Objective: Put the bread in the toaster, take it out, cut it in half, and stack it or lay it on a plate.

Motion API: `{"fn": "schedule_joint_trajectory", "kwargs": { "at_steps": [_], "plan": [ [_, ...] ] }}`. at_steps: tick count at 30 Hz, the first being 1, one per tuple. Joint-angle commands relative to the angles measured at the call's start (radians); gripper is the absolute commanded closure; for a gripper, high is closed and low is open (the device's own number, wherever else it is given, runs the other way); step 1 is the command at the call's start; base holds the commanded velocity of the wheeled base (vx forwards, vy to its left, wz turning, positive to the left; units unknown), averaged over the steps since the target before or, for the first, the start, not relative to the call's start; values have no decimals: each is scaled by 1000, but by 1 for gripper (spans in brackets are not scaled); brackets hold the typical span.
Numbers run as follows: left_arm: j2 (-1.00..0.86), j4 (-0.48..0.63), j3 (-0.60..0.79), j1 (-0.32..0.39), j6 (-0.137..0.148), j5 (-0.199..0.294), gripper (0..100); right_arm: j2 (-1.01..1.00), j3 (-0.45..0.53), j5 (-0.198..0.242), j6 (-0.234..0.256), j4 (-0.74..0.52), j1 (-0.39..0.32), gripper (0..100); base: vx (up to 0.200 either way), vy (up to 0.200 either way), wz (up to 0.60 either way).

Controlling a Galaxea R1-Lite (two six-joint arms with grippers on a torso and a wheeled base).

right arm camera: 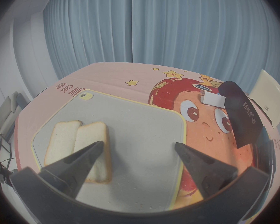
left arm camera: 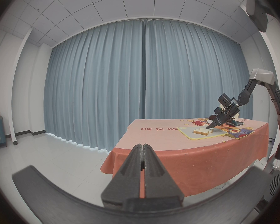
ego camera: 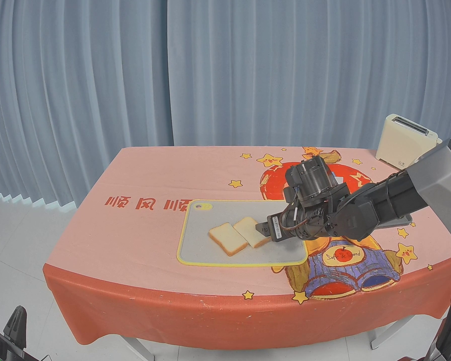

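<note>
Two rectangular bread halves (ego camera: 235, 236) on grey board (ego camera: 200, 249) — right jaws spread, left jaws closed.

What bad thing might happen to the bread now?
1. The right gripper is open, with one fingertip right at the nearer bread half. The other half touches that one, so closing or pushing may drag or squash both instead of picking up one.
2. A dark knife lies close by that gripper. A careless swing might knock it.
</note>
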State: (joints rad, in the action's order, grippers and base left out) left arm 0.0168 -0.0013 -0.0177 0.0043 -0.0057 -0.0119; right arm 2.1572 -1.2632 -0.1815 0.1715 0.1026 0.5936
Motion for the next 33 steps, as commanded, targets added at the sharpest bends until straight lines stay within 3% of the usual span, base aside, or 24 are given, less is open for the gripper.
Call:
{"fn": "schedule_joint_trajectory", "kwargs": {
  "at_steps": [1, 12, 17, 29, 33],
  "plan": [
    [2, 0, 18, 0, -2, 0, 100, 6, 1, 0, 0, -6, 2, 100, 0, 0, 0],
    [2, 0, 18, 0, 0, 0, 100, -7, 2, -18, 6, 2, 12, 100, 0, 0, 0],
    [2, 0, 18, 0, -2, -2, 100, -36, 2, -53, 16, 6, 25, 100, 0, 0, 0],
    [2, 0, 18, 0, 0, 0, 100, -157, 74, -55, 20, 11, 25, 100, 0, 0, 0],
    [2, 0, 18, 0, 0, 0, 100, -206, 97, -53, 42, 11, 17, 100, 0, 0, 0]
  ]
}}
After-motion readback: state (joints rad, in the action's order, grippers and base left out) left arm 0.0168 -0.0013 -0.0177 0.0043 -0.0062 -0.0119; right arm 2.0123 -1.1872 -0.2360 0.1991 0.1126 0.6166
